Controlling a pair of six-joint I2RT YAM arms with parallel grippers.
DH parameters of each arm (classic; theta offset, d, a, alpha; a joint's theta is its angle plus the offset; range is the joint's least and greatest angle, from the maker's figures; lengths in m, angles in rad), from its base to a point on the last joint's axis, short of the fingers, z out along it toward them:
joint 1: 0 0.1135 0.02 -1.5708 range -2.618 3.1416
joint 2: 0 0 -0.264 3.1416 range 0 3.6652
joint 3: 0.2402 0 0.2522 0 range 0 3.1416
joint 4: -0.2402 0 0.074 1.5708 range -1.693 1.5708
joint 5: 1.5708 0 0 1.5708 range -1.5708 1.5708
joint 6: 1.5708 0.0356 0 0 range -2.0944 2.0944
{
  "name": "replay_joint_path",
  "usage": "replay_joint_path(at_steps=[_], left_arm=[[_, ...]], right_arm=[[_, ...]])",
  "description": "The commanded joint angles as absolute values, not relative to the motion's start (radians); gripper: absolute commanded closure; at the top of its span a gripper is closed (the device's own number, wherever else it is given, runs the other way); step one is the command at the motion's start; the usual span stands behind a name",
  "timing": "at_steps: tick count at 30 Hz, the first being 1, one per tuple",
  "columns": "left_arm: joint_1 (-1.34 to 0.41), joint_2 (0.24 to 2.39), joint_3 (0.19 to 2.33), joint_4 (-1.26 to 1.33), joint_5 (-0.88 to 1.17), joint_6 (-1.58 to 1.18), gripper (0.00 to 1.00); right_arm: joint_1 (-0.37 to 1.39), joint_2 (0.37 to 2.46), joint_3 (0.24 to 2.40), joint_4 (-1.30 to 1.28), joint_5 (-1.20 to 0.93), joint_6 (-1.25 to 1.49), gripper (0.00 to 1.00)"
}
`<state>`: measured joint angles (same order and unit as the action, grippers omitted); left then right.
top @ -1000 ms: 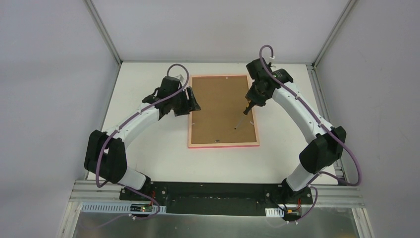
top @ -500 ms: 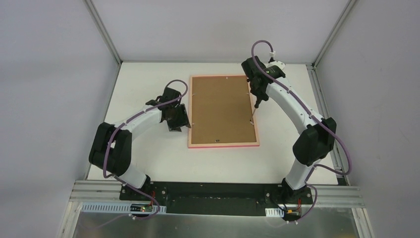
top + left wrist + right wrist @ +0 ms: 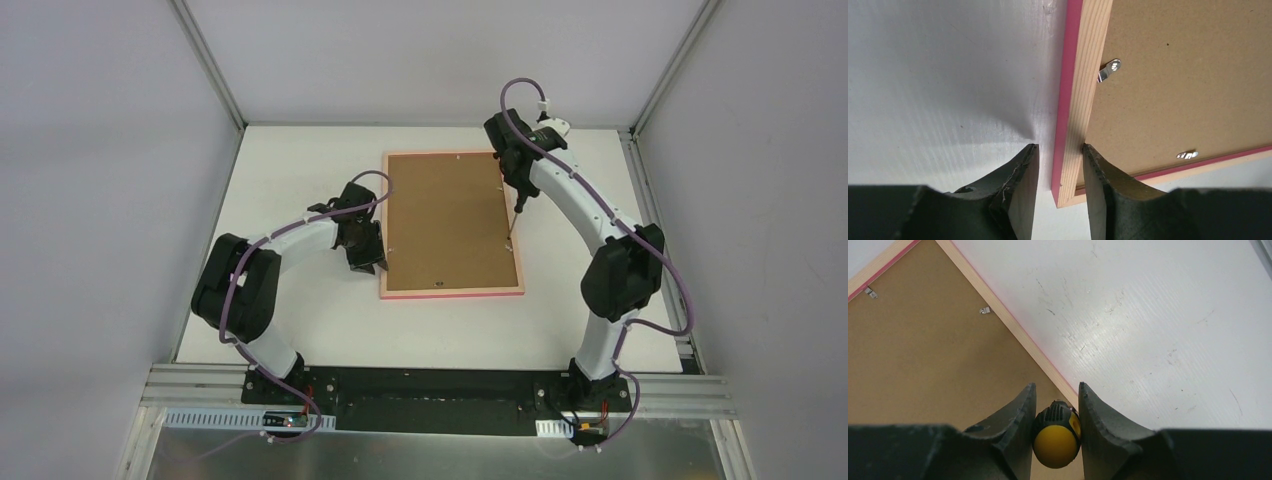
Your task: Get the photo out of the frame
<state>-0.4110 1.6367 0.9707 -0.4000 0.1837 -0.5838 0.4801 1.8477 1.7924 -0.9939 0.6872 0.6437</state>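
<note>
The left hand (image 3: 1059,149) stands partly spread, its two dark fingers (image 3: 1015,192) straddling the left long rail of the frame (image 3: 1075,110) just short of the near-left corner. The inner finger lies against the bare wood on the board side, while a sliver of table shows between the outer finger and the pink outer face, so the rail is bracketed but not pinched. The right hand (image 3: 1056,386) is pinched on a screwdriver (image 3: 1056,442), whose yellow and black handle sits snug between the fingers. In the top view the thin shaft slants down from that hand to the inner edge of the frame's right long rail, about halfway along it. Whether the tip touches a tab there cannot be told. The frame lies flat and face down in the middle of the white table (image 3: 300,170), its long sides running away from the arm bases. Its back shows a pale wood border edged in pink around a brown board (image 3: 445,215). Small metal tabs (image 3: 1108,69) reach from the board toward the wood. The photo is hidden beneath that board, inside the frame, so its picture side is out of sight.
</note>
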Motion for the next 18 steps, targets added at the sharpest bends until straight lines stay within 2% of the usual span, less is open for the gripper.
replay_joint_path(at_steps=[1, 8, 18], left_arm=[[-0.425, 1.661, 0.979, -0.417, 0.181, -0.573, 0.64], [-0.427, 1.66, 0.963, -0.416, 0.16, -0.6, 0.68], [-0.427, 1.656, 0.95, -0.404, 0.148, -0.638, 0.7]], right_arm=[[0.477, 1.853, 1.823, -0.97, 0.748, 0.615, 1.0], [0.477, 1.839, 1.766, -0.931, 0.766, 0.578, 1.0], [0.497, 1.804, 1.709, -0.97, 0.74, 0.589, 1.0]])
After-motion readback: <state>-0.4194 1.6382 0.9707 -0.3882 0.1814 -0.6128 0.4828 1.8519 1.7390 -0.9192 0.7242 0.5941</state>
